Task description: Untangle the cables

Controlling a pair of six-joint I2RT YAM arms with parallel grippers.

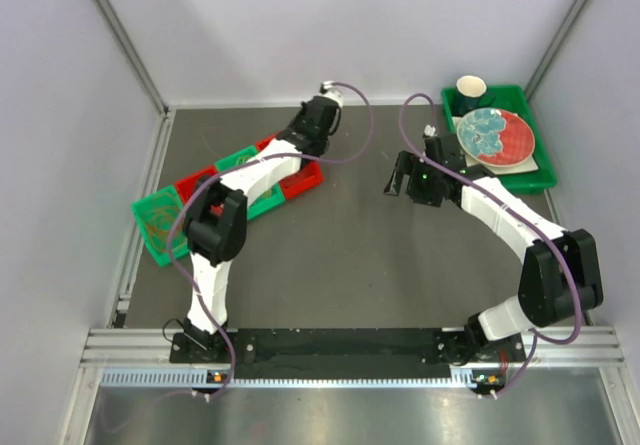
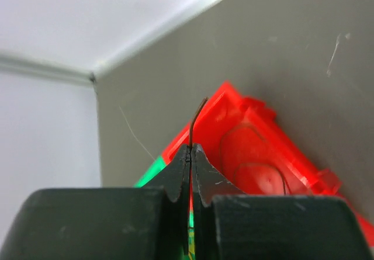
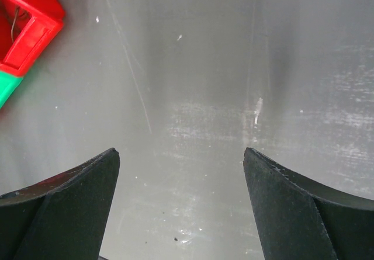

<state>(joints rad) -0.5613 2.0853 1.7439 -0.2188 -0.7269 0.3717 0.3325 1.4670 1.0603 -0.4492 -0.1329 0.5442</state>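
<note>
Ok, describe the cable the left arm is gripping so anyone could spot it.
On the table's left lies a row of red and green plastic trays; the left end effector sits at its far red end. Clamped between its shut black fingers is a thin dark brown cable, its end curving upward. The similar dark loop lies loose inside the red tray.

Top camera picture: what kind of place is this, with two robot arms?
Probably a robot practice booth: two white-and-black robot arms bolted to a metal rail, plain pale walls boxing in a dark grey table, and the left claw pinching a thin dark cable.
</note>
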